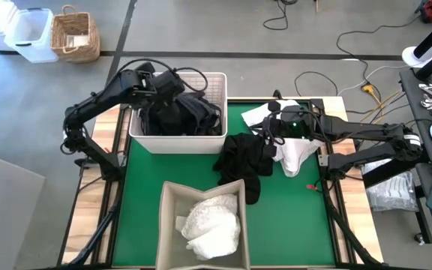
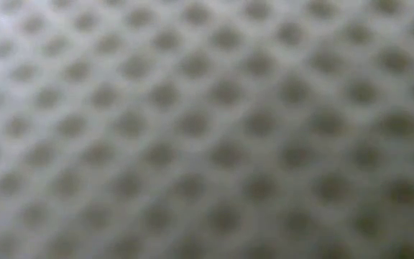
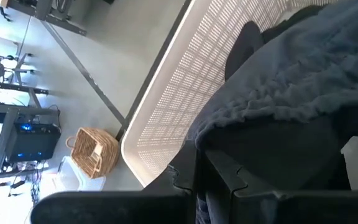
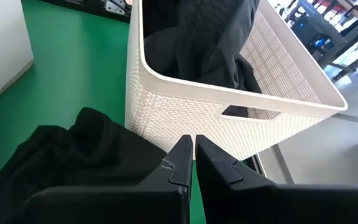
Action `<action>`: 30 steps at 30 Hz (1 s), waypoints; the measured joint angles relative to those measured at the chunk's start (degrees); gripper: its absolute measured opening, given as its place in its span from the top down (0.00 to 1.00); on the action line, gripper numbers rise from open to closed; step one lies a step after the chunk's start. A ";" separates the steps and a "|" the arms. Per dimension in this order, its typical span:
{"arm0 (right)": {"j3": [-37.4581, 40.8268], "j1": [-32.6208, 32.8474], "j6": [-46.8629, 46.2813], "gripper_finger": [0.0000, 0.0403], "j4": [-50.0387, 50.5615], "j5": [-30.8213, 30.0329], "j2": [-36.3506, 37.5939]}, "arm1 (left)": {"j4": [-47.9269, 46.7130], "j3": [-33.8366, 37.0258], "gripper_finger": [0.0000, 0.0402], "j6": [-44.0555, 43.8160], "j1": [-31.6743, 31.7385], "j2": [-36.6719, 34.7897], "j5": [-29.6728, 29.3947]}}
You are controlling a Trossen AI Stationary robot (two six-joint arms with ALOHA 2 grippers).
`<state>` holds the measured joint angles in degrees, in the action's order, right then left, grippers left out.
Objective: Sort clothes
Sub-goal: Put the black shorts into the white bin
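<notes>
While sorting: soft, limp dark garment (image 4: 73,155) sags; I'd pinch a bunched fold.
Right gripper (image 4: 189,155): fingers together, empty.
Left gripper (image 3: 197,180): closed on dark fabric.

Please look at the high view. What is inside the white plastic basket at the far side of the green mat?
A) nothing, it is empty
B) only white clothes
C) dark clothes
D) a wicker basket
C: the white plastic basket holds a pile of dark clothes, and the left claw is over them; the right wrist view also shows dark fabric inside it.
</notes>
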<state>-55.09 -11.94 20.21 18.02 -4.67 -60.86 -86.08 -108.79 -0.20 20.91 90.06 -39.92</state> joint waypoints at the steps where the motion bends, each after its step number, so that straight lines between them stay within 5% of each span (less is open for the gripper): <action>1: 0.00 -0.12 0.00 0.97 0.09 0.00 0.00 | 0.00 0.43 1.00 -0.26 0.00 -0.02 0.00; 20: 0.00 -1.13 0.39 0.97 0.13 0.00 0.02 | 0.32 3.92 1.00 -0.73 0.00 -0.07 2.10; 30: 0.00 -1.12 0.13 0.97 0.17 0.03 0.02 | 0.30 3.93 0.88 -2.08 0.00 -0.07 3.95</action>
<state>-55.09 -13.06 20.34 18.20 -4.64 -60.84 -85.78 -104.86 -2.28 20.91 90.00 -35.97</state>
